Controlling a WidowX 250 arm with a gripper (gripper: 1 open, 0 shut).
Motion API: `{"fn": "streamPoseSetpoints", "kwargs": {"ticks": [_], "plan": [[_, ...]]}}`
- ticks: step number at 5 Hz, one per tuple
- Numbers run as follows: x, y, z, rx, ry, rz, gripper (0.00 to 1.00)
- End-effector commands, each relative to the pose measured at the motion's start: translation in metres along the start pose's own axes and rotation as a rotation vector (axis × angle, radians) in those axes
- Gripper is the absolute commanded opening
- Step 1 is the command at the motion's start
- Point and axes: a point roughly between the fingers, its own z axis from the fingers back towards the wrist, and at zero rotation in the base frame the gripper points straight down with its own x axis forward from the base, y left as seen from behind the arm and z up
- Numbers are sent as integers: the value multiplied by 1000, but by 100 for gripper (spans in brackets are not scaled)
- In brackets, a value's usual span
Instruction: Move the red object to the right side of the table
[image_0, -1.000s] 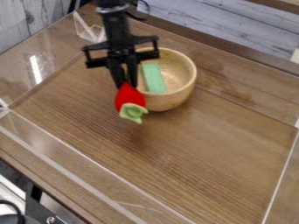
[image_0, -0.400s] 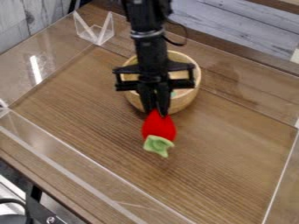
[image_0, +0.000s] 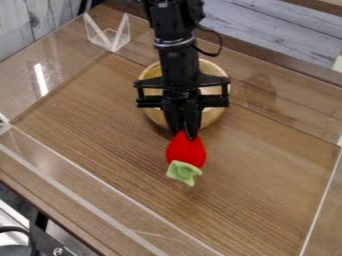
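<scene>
Gripping the red strawberry toy (image_0: 187, 154) by its upper end, the claw (image_0: 185, 133) is pinching narrowly, with the leafy green stem hanging toward the wood-grain table (image_0: 94, 170). The toy is held above the table near its middle, just in front of the wooden bowl (image_0: 214, 108). Doing this well probably means carrying it low and level, clearing the bowl, and releasing only near the right acrylic wall (image_0: 325, 215).

light: bright, even | glare: acrylic walls (image_0: 60, 55) | focus: soft, low-res
</scene>
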Motion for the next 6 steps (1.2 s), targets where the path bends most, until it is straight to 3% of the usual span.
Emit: {"fn": "streamPoseSetpoints", "kwargs": {"ticks": [1, 3, 5, 6], "plan": [[3, -14, 20, -19, -62, -93, 0], [12, -30, 43, -15, -70, -161, 0], [17, -57, 35, -2, -67, -145, 0], [10, -66, 31, 18, -51, -234, 0]]}}
